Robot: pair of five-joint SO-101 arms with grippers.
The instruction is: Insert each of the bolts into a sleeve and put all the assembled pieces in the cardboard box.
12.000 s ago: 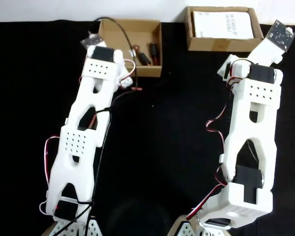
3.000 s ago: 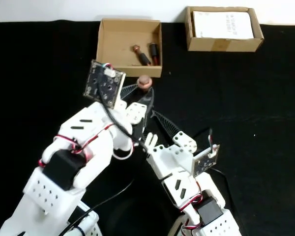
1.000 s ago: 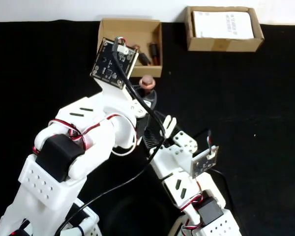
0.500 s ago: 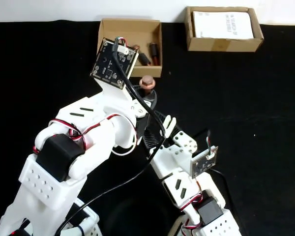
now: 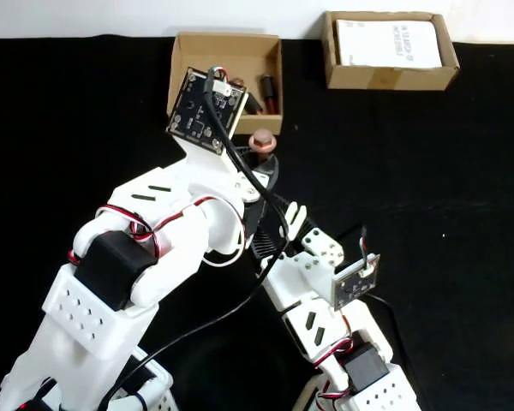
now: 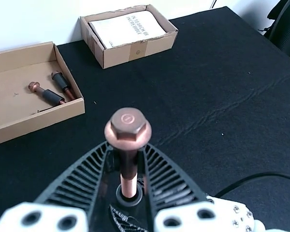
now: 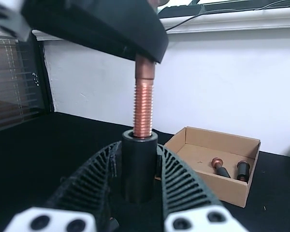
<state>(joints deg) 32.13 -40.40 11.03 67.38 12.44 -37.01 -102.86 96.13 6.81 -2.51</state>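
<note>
The left jaws have edged a little to the right over the last second, carrying the bolt [image 6: 128, 129] with them. They are closed on its shank, head up. The right jaws clamp the black sleeve [image 7: 137, 169] just beneath it, above the surface [image 5: 411, 214]. The bolt's threaded tip sits in the sleeve's mouth, so insertion looks begun, not finished. Two assembled pieces [image 6: 49, 95] already lie in the box.

The bolt [image 7: 144, 104] has its tip hidden inside the sleeve [image 7: 139, 166], its head above the left fingers [image 7: 101, 24].
</note>
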